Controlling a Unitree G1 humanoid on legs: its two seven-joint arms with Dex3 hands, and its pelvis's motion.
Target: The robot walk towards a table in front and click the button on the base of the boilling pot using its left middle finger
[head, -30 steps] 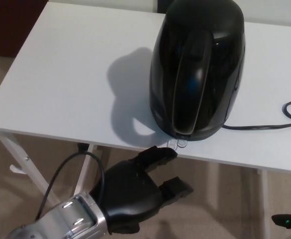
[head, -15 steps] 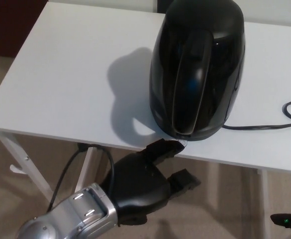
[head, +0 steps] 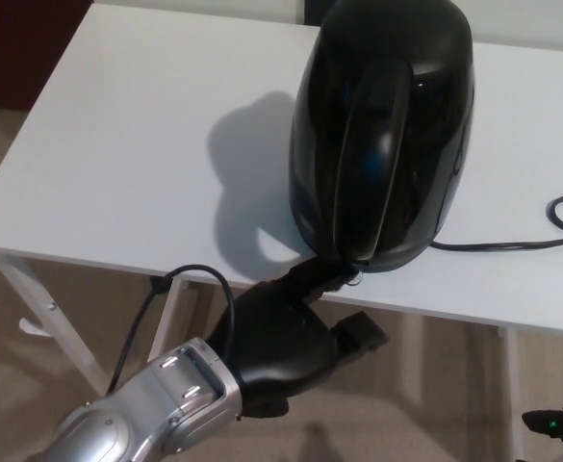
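Black robot hand, left (head: 276, 342): nearest item, rising from below the bench edge on a silver forearm; fingers spread, holding nothing.
Upper finger (head: 318, 276): extended up and forward from the robot hand, its tip at the bench edge just under the pot's handle.
Lower finger (head: 358, 332): splayed out below the bench edge, clear of everything.
Button (head: 350, 280): small clear tab at the foot of the pot, immediately at the tip of the upper finger; contact or a slight gap cannot be told apart.
Bench (head: 117, 173): white top, directly beyond the robot hand.
Boiling pot (head: 382, 130): glossy black, upright, just beyond and above the fingertip, handle facing the robot hand.
Power cord (head: 541, 236): black, trailing away from the pot on the far side from the robot hand.
Right robot hand (head: 560, 423): only a dark sliver with a green light, well apart; finger state cannot be told.
Step in hand: final approach to the button, judged near completion.
Next move: a short, firm downward push with the fingertip centred, avoiding slipping off the tab or shoving the pot.
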